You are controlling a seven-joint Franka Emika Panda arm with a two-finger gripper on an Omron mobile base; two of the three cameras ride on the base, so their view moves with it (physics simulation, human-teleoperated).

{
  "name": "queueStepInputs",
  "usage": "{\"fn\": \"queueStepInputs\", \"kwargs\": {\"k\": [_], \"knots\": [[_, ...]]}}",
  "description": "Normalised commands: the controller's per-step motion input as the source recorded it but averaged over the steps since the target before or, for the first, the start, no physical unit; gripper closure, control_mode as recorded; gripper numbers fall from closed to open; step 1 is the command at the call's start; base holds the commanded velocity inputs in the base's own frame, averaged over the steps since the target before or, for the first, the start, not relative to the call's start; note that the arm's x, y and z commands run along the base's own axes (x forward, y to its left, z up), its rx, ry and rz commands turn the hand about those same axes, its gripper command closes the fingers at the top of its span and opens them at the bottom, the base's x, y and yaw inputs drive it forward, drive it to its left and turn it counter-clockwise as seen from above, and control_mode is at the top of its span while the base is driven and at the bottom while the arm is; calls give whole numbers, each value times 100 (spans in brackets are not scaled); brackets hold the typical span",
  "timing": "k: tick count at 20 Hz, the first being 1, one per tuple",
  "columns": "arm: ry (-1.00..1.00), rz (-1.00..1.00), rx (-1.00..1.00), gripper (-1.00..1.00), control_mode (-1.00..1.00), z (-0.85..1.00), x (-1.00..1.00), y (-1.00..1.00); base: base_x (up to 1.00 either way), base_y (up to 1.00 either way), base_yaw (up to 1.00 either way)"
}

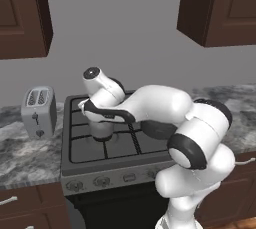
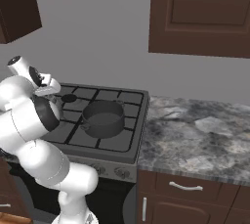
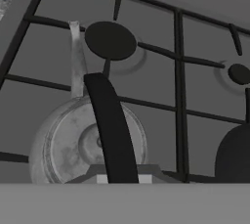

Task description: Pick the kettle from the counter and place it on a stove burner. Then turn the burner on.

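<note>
A white Franka arm holds the kettle over the gas stove, gripper clenched on its dark handle. In the hand view the kettle sits directly below the fingers, handle running away from the camera, spout aimed toward a round black burner disc just beyond it. Its body appears to be low on or just above the black grates; contact can't be confirmed. In the left base view the silvery body shows under the wrist, at the stove's centre-left.

The relation that matters next: kettle straight under the hand, stove knobs on the front panel, nearer the robot's base and lower. Judging by this, placement is about done; letting go and reaching for a knob remain.

Count: 1 kettle, 1 dark pot on the stove's right side, 1 2-slot toaster on the marbled counter left of the stove, 2 burner discs in the hand view, the 2nd smaller, at far right.
</note>
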Motion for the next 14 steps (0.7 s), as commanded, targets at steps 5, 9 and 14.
{"fn": "queueStepInputs", "kwargs": {"k": [5,9,14], "knots": [[0,0,0,100,-100,0,-11,0,0,0,0],[0,0,0,100,-100,0,0,0,0,0,0],[0,0,0,100,-100,0,0,0,0,0,0]]}}
